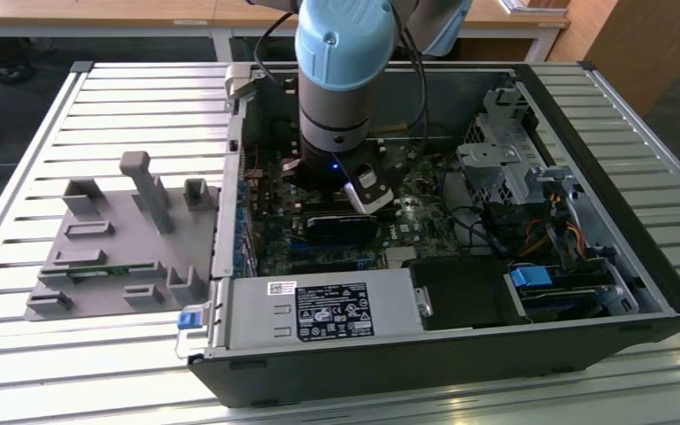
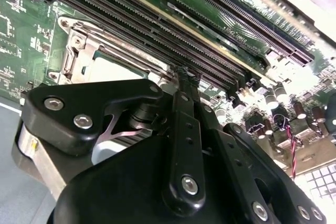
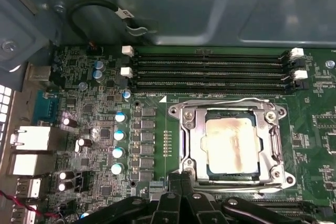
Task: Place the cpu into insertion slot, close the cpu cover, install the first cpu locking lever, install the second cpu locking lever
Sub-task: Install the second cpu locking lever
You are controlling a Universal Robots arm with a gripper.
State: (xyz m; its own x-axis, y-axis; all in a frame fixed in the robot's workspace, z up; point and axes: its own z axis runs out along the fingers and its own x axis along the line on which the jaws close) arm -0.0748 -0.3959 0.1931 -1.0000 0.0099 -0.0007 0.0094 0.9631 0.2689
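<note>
slatted metal workbench (image 1: pixel 104 97) holds an open black computer case (image 1: pixel 435 354) with a green motherboard (image 3: pixel 94 77) inside. pale silvery-beige square cpu (image 3: pixel 232 145) sits in the black insertion slot with silvery rim (image 3: pixel 181 145), thin silvery metal cpu cover (image 3: pixel 197 153) lying closed over it. black gripper (image 3: pixel 181 192) on the blue-grey arm (image 1: pixel 340 71) hovers at the socket edge, fingers clenched together, grasping nothing visible.

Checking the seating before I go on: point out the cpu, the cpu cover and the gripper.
cpu (image 3: pixel 232 147): first wrist view, middle of its pale metal top.
cpu cover (image 3: pixel 196 145): first wrist view, one side bar of the frame.
gripper (image 3: pixel 181 179): first wrist view, its fingertips at the socket's edge.
</note>
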